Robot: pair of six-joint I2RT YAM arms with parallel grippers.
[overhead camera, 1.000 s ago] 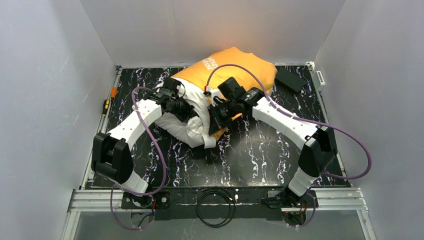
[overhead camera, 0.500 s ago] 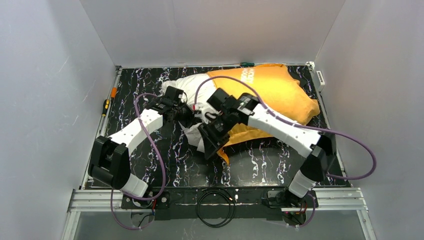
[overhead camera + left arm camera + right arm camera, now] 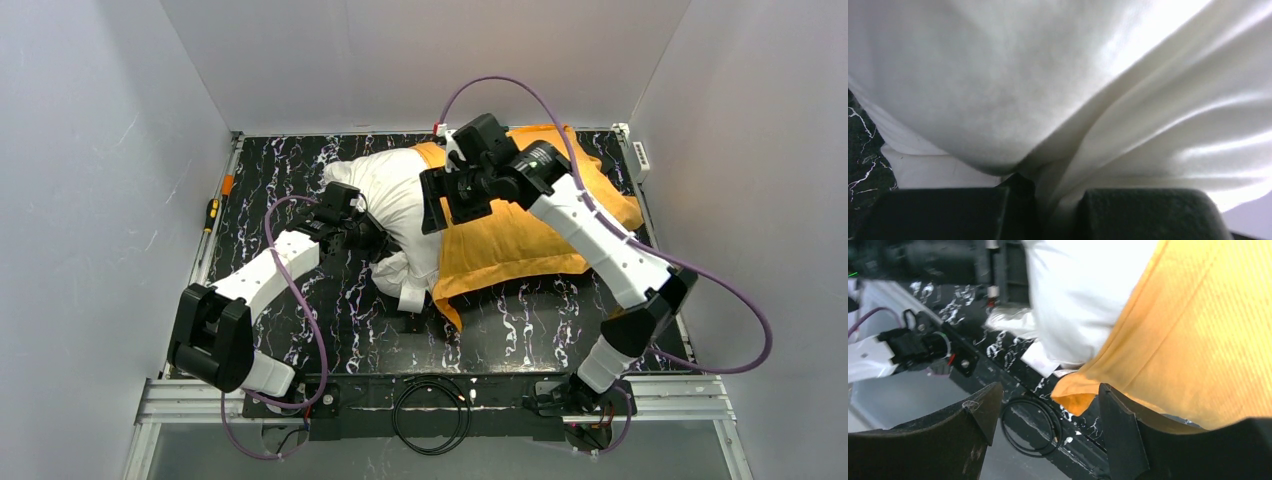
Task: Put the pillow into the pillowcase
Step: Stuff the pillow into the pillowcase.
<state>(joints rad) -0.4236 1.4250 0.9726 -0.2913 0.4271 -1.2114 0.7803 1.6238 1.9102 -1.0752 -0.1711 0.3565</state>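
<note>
The left jaws were pinching a fold of the pillow (image 3: 1058, 100). The right jaws stood spread, holding nothing, above the pillowcase (image 3: 520, 235), which covered part of the pillow on the worktop (image 3: 520, 320).

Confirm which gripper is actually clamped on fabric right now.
The left gripper: its jaws are shut on a fold of the plump off-white fabric pillow. The right gripper stands open above the bright orange fabric pillowcase, gripping nothing.

Right tool (image 3: 1048, 392) now open, off the pillowcase (image 3: 520, 240), farther back.
</note>
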